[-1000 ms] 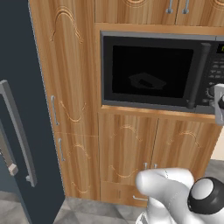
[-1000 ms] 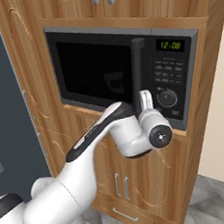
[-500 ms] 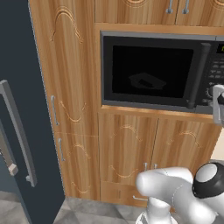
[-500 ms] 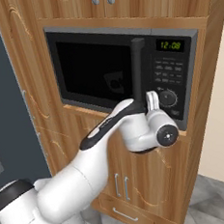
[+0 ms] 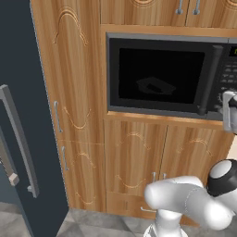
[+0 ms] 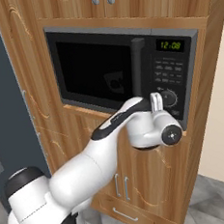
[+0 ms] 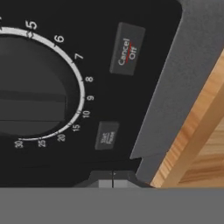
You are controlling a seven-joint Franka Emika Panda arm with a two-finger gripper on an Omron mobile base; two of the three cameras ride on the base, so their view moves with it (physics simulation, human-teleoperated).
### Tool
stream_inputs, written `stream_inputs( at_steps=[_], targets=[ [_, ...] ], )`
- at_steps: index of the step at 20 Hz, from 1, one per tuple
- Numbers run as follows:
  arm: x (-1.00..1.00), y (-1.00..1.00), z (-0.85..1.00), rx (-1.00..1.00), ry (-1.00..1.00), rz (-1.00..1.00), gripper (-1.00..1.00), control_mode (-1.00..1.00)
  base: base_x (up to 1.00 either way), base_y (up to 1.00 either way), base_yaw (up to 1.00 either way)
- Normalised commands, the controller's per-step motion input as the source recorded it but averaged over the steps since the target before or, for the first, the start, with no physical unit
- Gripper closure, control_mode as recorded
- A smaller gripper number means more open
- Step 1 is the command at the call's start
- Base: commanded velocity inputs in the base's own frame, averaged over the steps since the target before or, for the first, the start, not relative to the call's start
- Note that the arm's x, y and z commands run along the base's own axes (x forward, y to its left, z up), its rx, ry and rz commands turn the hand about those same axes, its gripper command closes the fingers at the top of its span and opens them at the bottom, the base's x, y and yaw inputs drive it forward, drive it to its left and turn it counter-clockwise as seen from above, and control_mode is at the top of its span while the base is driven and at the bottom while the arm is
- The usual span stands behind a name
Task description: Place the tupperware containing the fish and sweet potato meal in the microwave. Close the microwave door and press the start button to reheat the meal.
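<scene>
Two grey fingertips of my gripper (image 7: 113, 180) sit pressed together, empty, close before the flat black control panel (image 6: 170, 79), just below its small square start button (image 7: 106, 135) and beside the ribbed round dial (image 7: 33, 83). Left of the panel, the microwave door (image 6: 98, 70) is closed, its thick bar handle (image 6: 138, 68) upright. Through the glossy window the tupperware (image 5: 155, 85) shows as a low angular outline inside the grey-framed microwave (image 5: 169, 40), set in grained wooden cabinetry (image 5: 76, 92).

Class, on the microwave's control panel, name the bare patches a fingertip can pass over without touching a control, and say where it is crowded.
In the hand view, bare black panel lies between the Cancel/Off button and the start button, and between those buttons and the microwave's grey frame. It is crowded at the dial, ringed closely by numbers, and where the shut gripper sits just below the start button.
</scene>
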Motion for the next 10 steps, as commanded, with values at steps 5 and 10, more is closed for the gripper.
stream_inputs(
  at_steps=[5,10],
  targets=[
    [0.29,-0.07,-0.13,0.00,0.00,0.00,1.00,-1.00,0.00,0.00,0.00],
    [0.31,-0.07,-0.14,0.00,0.00,0.00,1.00,-1.00,0.00,0.00,0.00]
  ],
)
